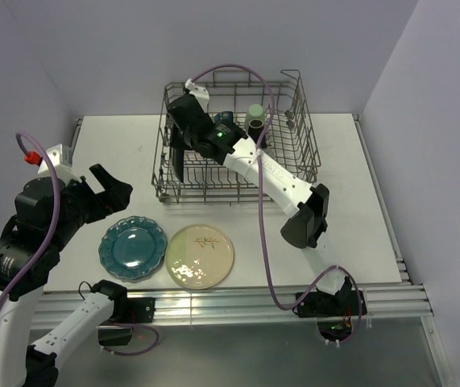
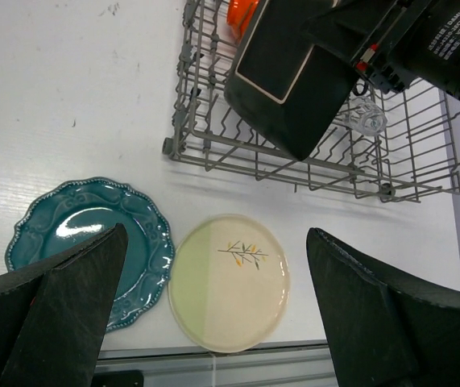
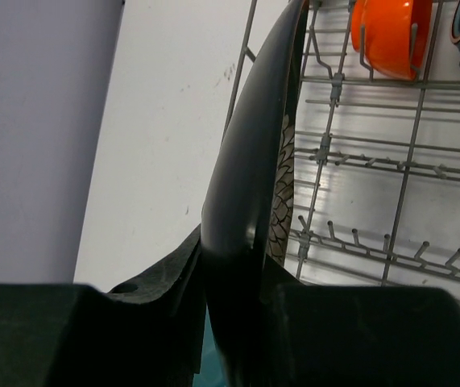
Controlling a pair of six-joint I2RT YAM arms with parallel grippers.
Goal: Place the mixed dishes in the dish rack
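Note:
My right gripper (image 1: 183, 133) (image 3: 250, 298) is shut on the black square floral plate (image 1: 180, 159) (image 2: 286, 81) (image 3: 250, 161), holding it on edge inside the left end of the dish rack (image 1: 310, 153) (image 2: 278, 153) (image 3: 358, 153). The rack holds a red-orange bowl (image 3: 387, 36) (image 2: 242, 12), a clear glass (image 2: 366, 119), a pale green cup (image 1: 255, 111) and a brown mug (image 1: 256, 126). The teal scalloped plate (image 1: 133, 247) (image 2: 93, 226) and cream round plate (image 1: 200, 255) (image 2: 230, 282) lie flat in front of the rack. My left gripper (image 1: 113, 192) (image 2: 213, 314) hangs open above them, holding nothing.
A metal rail (image 1: 238, 302) runs along the table's near edge, just in front of the two plates. Purple cables (image 1: 266, 242) loop from both arms. Grey walls close in the table at the back and on both sides.

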